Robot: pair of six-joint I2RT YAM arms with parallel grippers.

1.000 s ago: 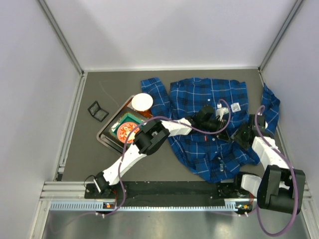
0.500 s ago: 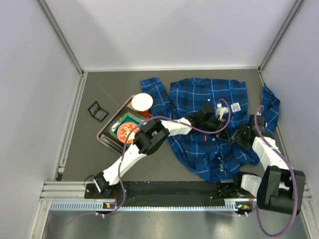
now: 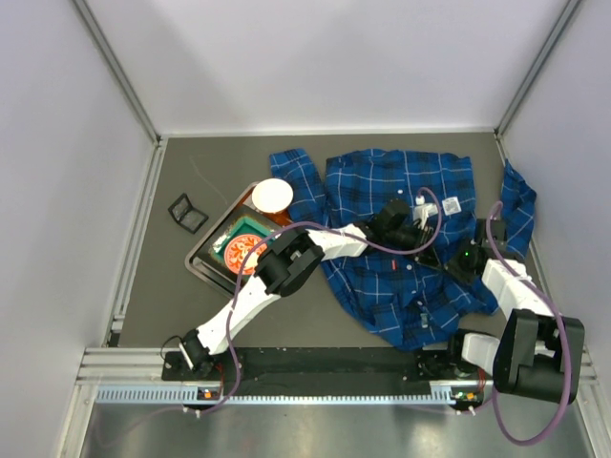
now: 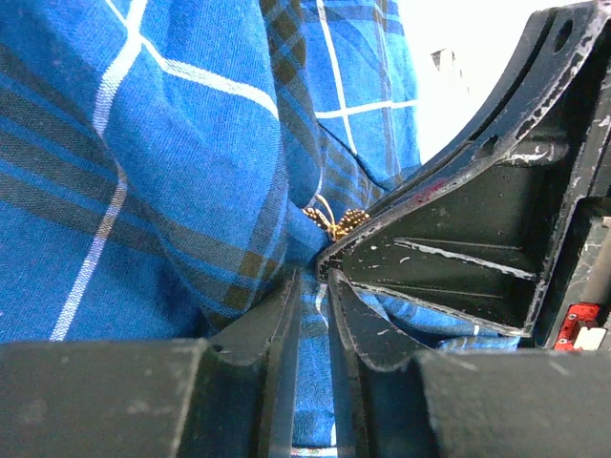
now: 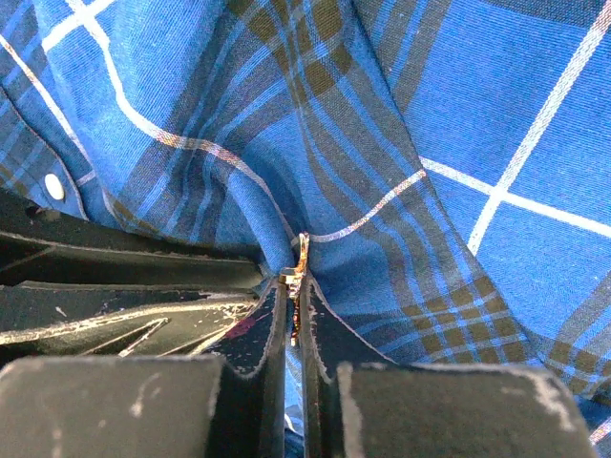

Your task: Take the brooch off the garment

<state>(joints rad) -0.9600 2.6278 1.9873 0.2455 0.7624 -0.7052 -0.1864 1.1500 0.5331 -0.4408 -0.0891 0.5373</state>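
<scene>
From above we see the garment (image 3: pixel 396 186) spread over the right half of the counter (image 3: pixel 172 305). The left jaws and the right jaws meet tip to tip on it, close to the counter's right edge. The wrist views show what the top view is too far away to show. In the left wrist view the brooch (image 4: pixel 332 221) is a little gold beaded thing tucked in a fold of cloth. It looks wider from side to side and sits right at the tips of the right jaws. The left jaws are narrow and pinch a fold of the garment just below it. In the right wrist view we see the brooch from its thin edge, a gold strip standing straight up from the tips. The right jaws are shut tight on its bottom end.
</scene>
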